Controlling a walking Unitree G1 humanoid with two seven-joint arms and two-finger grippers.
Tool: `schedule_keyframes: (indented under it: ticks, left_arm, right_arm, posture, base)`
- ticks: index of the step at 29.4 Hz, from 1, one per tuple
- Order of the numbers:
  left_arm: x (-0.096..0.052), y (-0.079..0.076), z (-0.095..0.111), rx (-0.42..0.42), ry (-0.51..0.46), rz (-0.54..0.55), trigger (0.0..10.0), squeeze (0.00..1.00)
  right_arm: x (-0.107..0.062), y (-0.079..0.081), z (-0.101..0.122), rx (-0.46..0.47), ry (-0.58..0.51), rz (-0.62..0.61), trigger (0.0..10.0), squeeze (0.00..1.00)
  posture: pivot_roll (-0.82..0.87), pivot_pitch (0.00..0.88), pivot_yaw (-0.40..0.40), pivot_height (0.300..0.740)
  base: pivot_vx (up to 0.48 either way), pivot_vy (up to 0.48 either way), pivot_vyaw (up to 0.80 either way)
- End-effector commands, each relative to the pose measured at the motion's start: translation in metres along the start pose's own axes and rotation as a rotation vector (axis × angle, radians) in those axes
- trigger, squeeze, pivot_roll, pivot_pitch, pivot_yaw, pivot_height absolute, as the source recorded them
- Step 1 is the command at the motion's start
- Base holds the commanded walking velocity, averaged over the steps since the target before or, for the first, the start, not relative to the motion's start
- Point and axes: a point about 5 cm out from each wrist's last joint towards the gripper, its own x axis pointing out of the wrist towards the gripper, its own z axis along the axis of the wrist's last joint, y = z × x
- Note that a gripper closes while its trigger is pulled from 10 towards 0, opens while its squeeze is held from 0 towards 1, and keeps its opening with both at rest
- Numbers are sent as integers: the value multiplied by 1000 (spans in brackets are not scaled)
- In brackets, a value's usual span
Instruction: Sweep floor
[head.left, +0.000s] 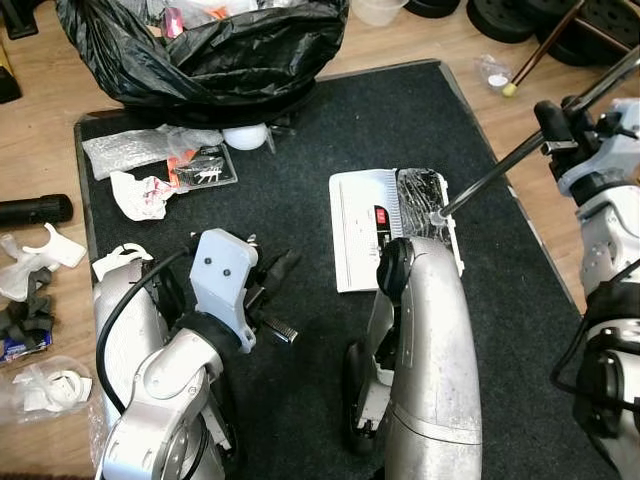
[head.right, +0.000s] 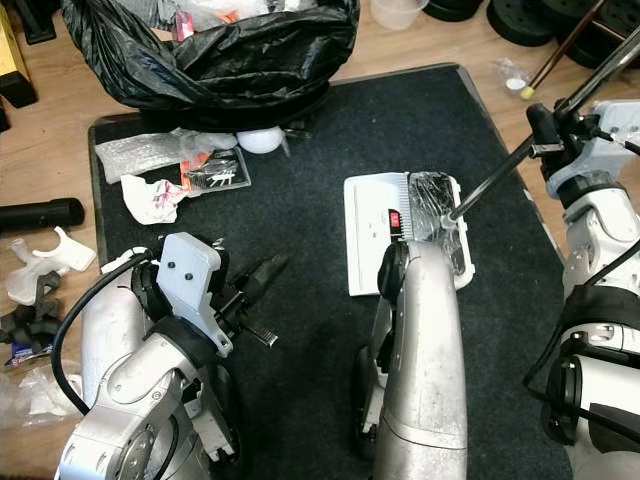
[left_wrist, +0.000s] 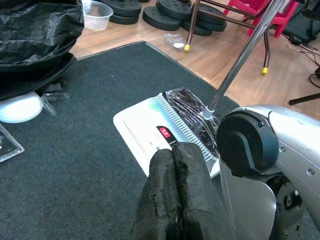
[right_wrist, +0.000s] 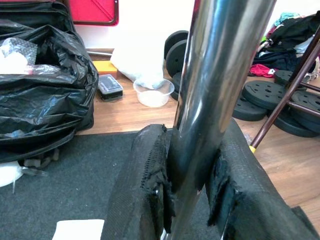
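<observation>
**Right gripper clamps sweeper pole; left fingers pressed together**

Right wrist view: right gripper (right_wrist: 192, 192) pinches the chrome pole (right_wrist: 215, 90), w/ a clear plastic tub (right_wrist: 153, 92) on the wood floor behind. Head views show the pole slanting down to the white carpet sweeper (head.left: 385, 228), mid dark mat (head.left: 300, 130), toward its right edge. Left gripper (left_wrist: 176, 192) closed, empty, aimed at the sweeper, forearm bent across the mat. Black bin bag (head.left: 215, 45) at mat's far edge.

red label on white sweeper head (left_wrist: 150, 135), its lettering too small to read
</observation>
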Motion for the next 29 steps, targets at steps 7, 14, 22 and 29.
schedule_keyframes:
  ticks: [7, 14, 22, 29]
  left_arm:
    - [1, -1, -3, -8, 11, 21, 10000, 0]
    - [13, 7, -3, -8, -2, 34, 10000, 0]
    - [36, 31, -2, -22, -13, 109, 10000, 0]
    - [51, 39, -5, -7, -13, 123, 10000, 0]
  right_arm:
    - [-6, -12, -5, 114, -41, -136, 0, 0]
    - [-10, -28, 11, 222, -160, -255, 10000, 0]
    - [-15, -53, 36, 288, -285, -324, 10000, 0]
    - [-19, -68, 52, 263, -323, -362, 10000, 0]
  posture:
    - [-110, 320, -137, 330]
    - [-133, 289, -130, 340]
    - [-152, 236, -121, 370]
    - [-164, 176, -118, 400]
  base:
    - [0, 0, 0]
    - [0, 0, 0]
    - [0, 0, 0]
    - [0, 0, 0]
